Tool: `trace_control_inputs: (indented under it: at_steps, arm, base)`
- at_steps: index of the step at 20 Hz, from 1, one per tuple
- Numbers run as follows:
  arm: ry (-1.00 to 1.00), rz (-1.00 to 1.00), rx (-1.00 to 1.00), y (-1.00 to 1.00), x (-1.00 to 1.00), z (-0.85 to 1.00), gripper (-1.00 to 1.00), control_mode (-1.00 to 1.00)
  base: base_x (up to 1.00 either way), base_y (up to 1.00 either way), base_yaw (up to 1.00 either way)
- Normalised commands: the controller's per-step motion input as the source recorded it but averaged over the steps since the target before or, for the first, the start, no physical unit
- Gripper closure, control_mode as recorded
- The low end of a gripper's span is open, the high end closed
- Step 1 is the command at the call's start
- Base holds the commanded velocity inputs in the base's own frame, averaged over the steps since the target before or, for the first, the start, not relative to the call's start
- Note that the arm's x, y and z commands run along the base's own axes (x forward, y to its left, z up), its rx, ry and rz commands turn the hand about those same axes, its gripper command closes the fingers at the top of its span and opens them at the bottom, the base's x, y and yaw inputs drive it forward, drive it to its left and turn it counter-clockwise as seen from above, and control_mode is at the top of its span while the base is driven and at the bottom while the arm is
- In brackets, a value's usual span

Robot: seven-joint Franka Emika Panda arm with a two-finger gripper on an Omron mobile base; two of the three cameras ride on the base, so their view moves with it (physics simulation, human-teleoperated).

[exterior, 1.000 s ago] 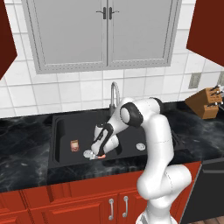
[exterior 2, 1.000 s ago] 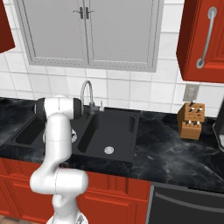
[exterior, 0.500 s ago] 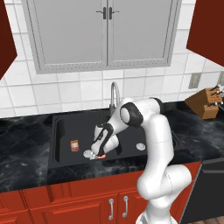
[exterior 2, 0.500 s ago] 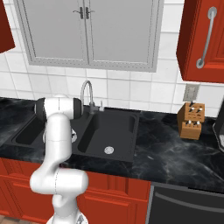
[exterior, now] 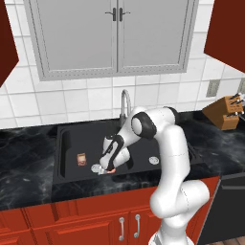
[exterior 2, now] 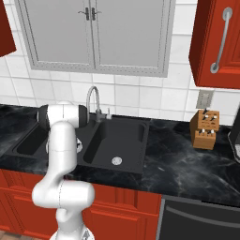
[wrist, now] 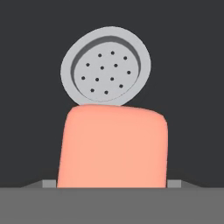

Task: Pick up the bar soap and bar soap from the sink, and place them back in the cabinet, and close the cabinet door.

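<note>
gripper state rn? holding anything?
Gripper: down in the sink's left basin, right at the pink bar soap beside the drain. Whether it is open or closed on the soap cannot be told.

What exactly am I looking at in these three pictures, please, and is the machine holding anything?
It is a rendered kitchen with a white robot arm on a mobile base. Two pictures come from cameras on the base, behind the arm to its left and right. The third comes from a camera on the hand, looking along the gripper.

In the left base view the arm reaches down into the left basin of the black sink, its gripper low over the basin floor. The salmon-pink bar soap sits close before the hand camera, overlapping the edge of the round grey drain. Whether the gripper already clamps it cannot be told. The smaller brown bar soap lies apart, further left in the same basin. A knife block stands on the counter to the right.
</note>
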Motion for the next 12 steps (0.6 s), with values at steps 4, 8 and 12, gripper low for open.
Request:
trace_control_inputs:
  at_steps: [4,8,12]
  arm:
    - [0.00,0.00,0.00,0.00,0.00,0.00,1.00,-1.00]
    - [0.00,0.00,0.00,0.00,0.00,0.00,1.00,-1.00]
    - [0.00,0.00,0.00,0.00,0.00,0.00,1.00,-1.00]
  base:
    - [0.00,0.00,0.00]
    - [0.00,0.00,0.00]
    - [0.00,0.00,0.00]
